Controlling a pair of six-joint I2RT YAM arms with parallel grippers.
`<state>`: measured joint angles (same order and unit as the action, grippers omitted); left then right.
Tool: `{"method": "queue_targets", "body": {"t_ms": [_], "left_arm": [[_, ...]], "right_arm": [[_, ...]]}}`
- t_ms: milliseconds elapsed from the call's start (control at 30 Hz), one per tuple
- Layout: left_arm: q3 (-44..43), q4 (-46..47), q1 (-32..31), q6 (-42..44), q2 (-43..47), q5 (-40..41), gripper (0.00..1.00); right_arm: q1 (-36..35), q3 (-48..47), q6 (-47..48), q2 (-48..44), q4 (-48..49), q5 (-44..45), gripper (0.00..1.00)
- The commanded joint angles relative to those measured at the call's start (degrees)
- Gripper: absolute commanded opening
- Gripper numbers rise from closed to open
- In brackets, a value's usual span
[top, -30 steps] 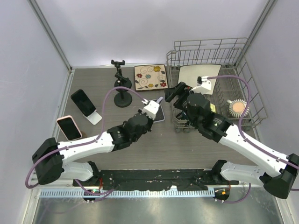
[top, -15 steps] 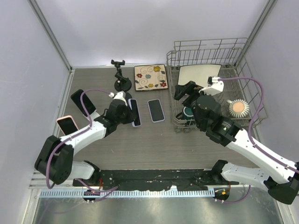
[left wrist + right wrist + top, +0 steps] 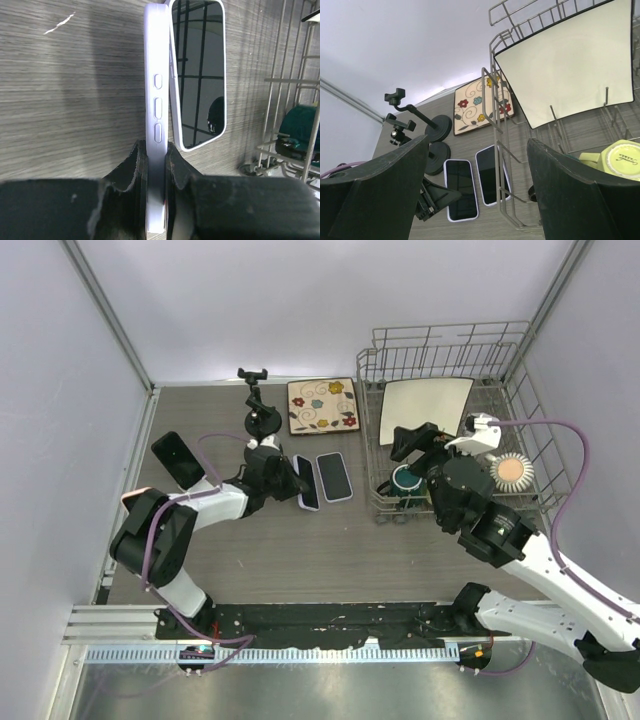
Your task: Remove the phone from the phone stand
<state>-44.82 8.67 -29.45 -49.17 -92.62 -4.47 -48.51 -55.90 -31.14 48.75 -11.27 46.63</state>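
The phone [image 3: 155, 100] has a lavender case, the mat [image 3: 322, 405] is cream with coloured flowers, the mug [image 3: 405, 480] teal.

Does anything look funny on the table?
Yes. The left claw pinches a purple phone tilted, screen up, right beside a second phone lying flat on the table. Nothing looks spilled or broken.

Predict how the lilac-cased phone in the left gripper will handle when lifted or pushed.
Probably stiff: the phone shows a straight edge beyond the left gripper, shut across its thickness. Its smooth case may slip in that narrow pinch. Released, it would likely drop flat, screen up, beside the second phone.
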Motion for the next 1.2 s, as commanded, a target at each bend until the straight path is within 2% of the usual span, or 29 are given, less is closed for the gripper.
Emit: {"method": "queue_targets", "body": {"t_ms": [0,100,167,300,367,467,700,900,1067,1167], "left_arm": [[-2.38,6.89,-0.08,-5.05,-2.83,-1.77,0.0],[-1.5,8.2,0.01,-7.08,-3.79,-0.89,0.01],[-1.24,8.38,0.01,-8.66,-4.32,-0.45,0.05],[-1.5,8.21,0.01,-9.72,-5.81,-2.03,0.2],[-1.68,8.21,0.01,-9.54,-6.08,-3.0,0.23],[-1.76,7.25,0.01,-8.76,-6.08,-2.65,0.33],[-2.64,1.45,0.01,-5.42,-4.24,-0.19,0.68],[-2.11,-1.1,0.01,-3.13,-3.09,-0.28,0.87],[-3.96,-6.02,0.01,-0.67,-2.83,0.33,0.99],[-4.58,-9.97,0.01,1.26,-1.17,3.83,1.0]], "right_arm": [[0.35,0.7,1.87,-1.99,0.63,3.29,0.84],[0.43,1.05,2.04,-2.52,0.28,3.47,0.84],[0.52,1.32,1.87,-2.52,0.11,3.47,0.84],[0.52,1.58,1.6,-2.52,0.02,3.29,0.84],[0.61,1.58,1.6,-2.43,0.02,3.11,0.84],[0.61,1.5,1.6,-1.99,0.02,2.76,0.84],[0.7,1.23,1.69,-1.29,0.1,1.8,0.84],[0.87,0.79,1.69,0.02,0.02,0.83,0.84],[0.96,0.09,2.13,0.91,-0.07,0.21,0.84],[0.88,0.09,2.39,1.08,0.02,0.39,0.84]]}}
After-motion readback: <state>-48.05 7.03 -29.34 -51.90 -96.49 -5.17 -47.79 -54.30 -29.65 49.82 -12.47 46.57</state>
